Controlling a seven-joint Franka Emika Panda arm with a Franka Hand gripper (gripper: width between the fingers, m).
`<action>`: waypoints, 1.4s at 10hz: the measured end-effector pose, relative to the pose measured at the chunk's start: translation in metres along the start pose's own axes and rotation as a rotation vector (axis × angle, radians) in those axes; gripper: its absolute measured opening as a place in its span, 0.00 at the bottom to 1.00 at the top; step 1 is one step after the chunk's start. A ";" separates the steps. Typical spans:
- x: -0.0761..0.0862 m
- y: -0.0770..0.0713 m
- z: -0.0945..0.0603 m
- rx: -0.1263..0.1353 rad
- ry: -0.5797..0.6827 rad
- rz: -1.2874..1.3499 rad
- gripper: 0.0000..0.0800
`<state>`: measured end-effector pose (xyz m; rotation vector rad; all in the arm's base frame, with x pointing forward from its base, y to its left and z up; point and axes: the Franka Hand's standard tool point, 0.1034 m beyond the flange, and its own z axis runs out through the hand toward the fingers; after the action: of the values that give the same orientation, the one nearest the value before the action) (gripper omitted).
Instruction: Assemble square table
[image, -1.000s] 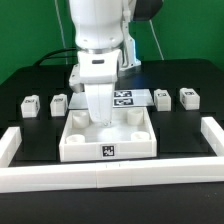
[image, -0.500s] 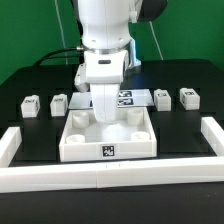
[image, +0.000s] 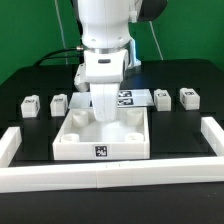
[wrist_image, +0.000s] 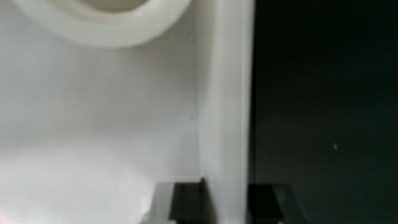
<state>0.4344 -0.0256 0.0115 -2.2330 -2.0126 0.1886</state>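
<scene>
The white square tabletop (image: 103, 139) lies tray-side up in the middle of the exterior view, with rounded corner sockets and a tag (image: 100, 152) on its near side. My gripper (image: 103, 116) reaches down onto its far rim. In the wrist view the gripper (wrist_image: 228, 192) straddles the raised rim (wrist_image: 226, 100), one dark finger (wrist_image: 183, 204) on each side and pressed against it. A round corner socket (wrist_image: 116, 20) shows further along. Two small white legs (image: 30, 104) (image: 59, 103) lie at the exterior view's left, and two more (image: 162, 98) (image: 188, 97) at its right.
The marker board (image: 127, 98) lies flat behind the tabletop, partly hidden by the arm. Long white bars form a border wall along the front (image: 110, 178), the exterior view's left (image: 8, 146) and right (image: 213, 136). The table surface is black.
The gripper shifted a little toward the exterior view's right a second ago. Since then the tabletop's near side has slid slightly toward the exterior view's left. The legs have not moved.
</scene>
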 end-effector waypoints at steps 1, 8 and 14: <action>0.000 0.000 0.000 0.000 0.000 0.000 0.09; 0.059 0.030 -0.007 -0.078 0.042 -0.096 0.09; 0.105 0.048 -0.009 -0.049 0.054 -0.046 0.09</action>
<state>0.4940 0.0742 0.0108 -2.1930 -2.0602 0.0739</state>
